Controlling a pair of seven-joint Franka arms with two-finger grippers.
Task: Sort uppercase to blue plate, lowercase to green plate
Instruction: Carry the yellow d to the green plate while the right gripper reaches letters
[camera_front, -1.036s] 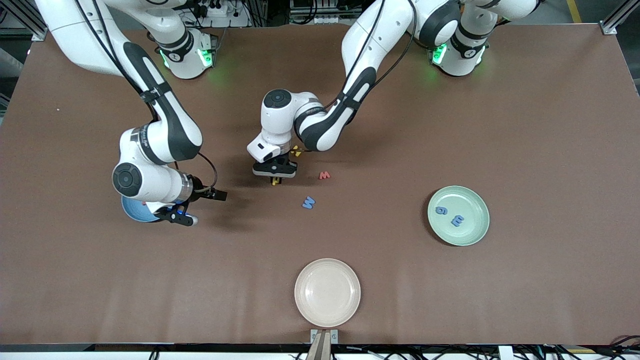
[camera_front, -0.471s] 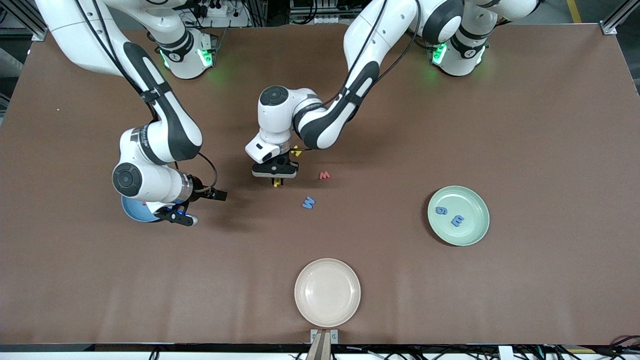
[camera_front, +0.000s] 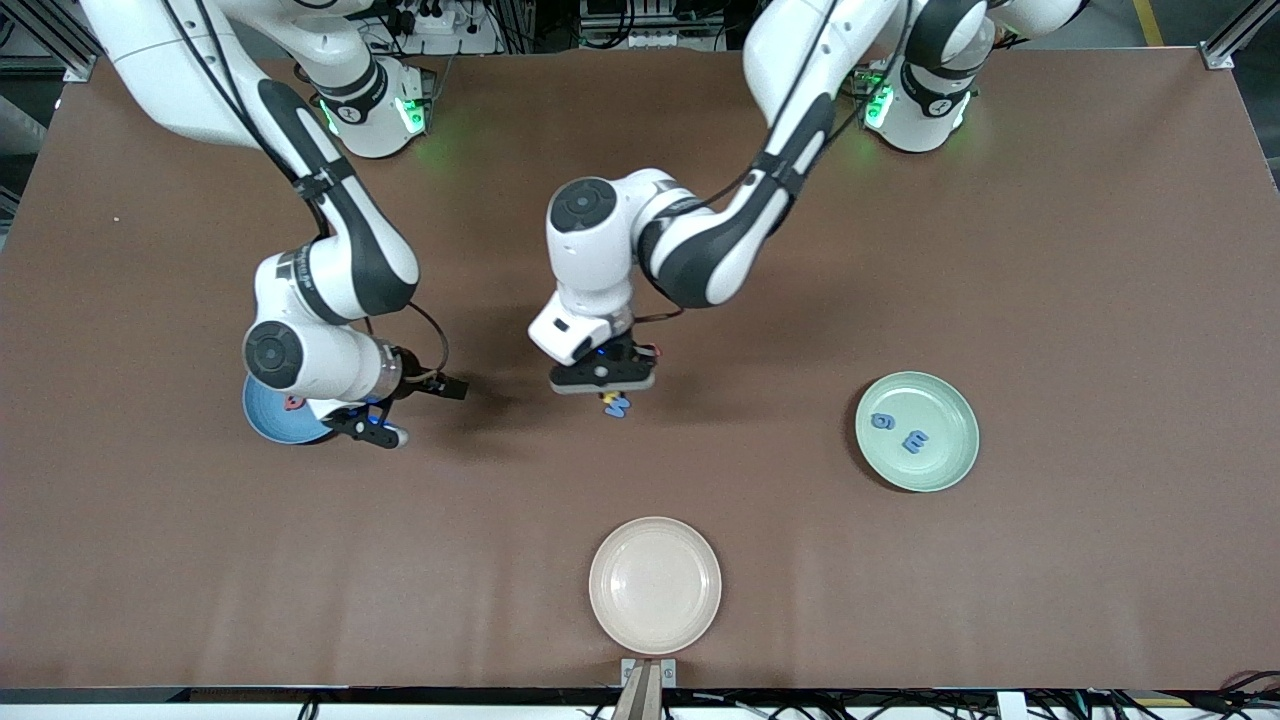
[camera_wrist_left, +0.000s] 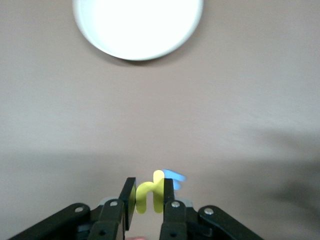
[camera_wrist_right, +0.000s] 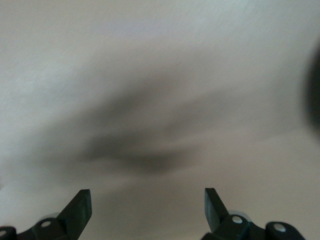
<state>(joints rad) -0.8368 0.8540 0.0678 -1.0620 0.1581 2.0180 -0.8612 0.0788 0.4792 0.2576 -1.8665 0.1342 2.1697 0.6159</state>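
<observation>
Brown table w/ three plates is filling the front view. Left gripper (camera_front: 606, 385) is hanging over mid-table, fingers clenched on yellow h (camera_wrist_left: 149, 192), which is sitting upright between the pads; blue M (camera_front: 618, 406) is lying on the table just under it. Red w (camera_front: 652, 351) is peeking out by the left wrist, mostly hidden. Right gripper (camera_front: 372, 430) is hovering at the edge of the blue plate (camera_front: 268, 424) toward the right arm's end, fingers spread wide, holding nothing; that arm is starting to move.

Progress, as I'm judging it: green plate (camera_front: 945, 478) is holding two blue lowercase letters, g (camera_front: 881, 421) & m (camera_front: 914, 440), lying apart. Blue plate is showing one red letter (camera_front: 293, 402), prob. the Q; rest of the plate is hidden by the arm, so can't tell what else is in it. Cream plate (camera_front: 655, 585) is sitting nearest the camera, not part of the sort.

Remaining: h is needing a carry to the green plate, then w too; M is waiting for the blue plate. Other capitals aren't showing anywhere.
</observation>
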